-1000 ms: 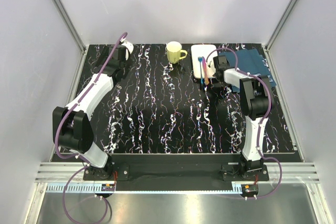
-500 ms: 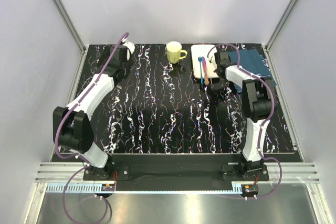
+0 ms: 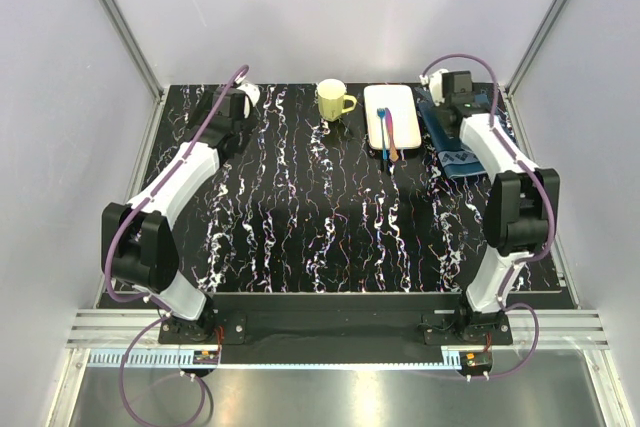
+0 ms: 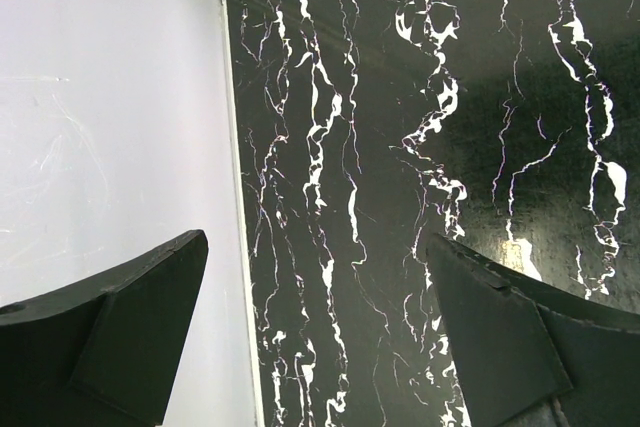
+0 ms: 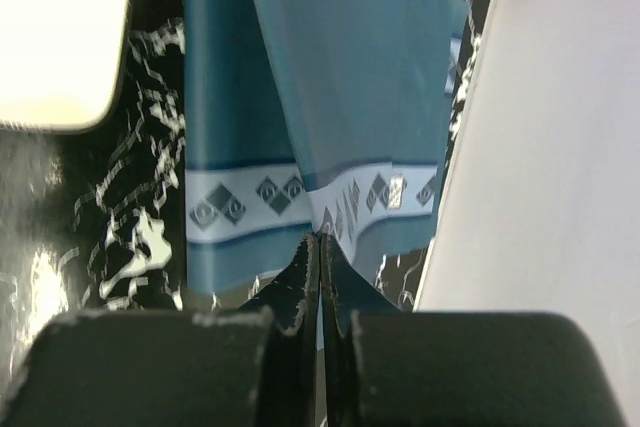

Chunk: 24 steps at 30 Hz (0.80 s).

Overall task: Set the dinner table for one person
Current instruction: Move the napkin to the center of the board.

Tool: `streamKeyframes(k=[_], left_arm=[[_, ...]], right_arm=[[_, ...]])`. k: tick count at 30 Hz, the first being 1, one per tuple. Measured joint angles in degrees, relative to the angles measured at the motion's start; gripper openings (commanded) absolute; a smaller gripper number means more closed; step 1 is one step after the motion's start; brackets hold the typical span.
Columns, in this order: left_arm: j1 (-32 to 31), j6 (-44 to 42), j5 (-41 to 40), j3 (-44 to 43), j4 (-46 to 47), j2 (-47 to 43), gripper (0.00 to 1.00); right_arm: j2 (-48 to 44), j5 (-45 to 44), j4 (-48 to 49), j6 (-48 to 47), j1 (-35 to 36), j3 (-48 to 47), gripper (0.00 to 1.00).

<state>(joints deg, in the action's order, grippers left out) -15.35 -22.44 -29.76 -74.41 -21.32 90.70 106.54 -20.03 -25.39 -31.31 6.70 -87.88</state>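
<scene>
- I am looking at one dinner table point(image 3: 320, 217), its black veined top lying under both arms.
- I am counting one yellow mug point(image 3: 334, 100), one white tray point(image 3: 405, 112) and two utensils point(image 3: 386, 129) lying on that tray, all along the far edge.
- My left gripper point(image 4: 315, 277) is hanging over the far-left corner, fingers spread wide.
- My right gripper point(image 5: 320, 247) is pinching the one blue placemat point(image 5: 340, 67) by its patterned border, fingers pressed together, at far right.

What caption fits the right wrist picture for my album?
Right gripper shut, pinching the blue placemat at its patterned edge, white tray at left.
</scene>
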Motion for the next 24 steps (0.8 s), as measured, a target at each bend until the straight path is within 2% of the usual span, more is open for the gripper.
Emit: streamKeyframes(k=[8, 24], left_arm=[[-0.09, -1.95, 0.17, 0.00, 0.00, -0.87, 0.99], [-0.33, -4.11, 1.46, 0.00, 0.07, -1.46, 0.99]], right_arm=[[-5.42, 3.69, -8.48, 2.95, -3.72, 1.05, 0.00], [-17.88, 7.87, -18.71, 3.13, -5.38, 18.95, 0.00]])
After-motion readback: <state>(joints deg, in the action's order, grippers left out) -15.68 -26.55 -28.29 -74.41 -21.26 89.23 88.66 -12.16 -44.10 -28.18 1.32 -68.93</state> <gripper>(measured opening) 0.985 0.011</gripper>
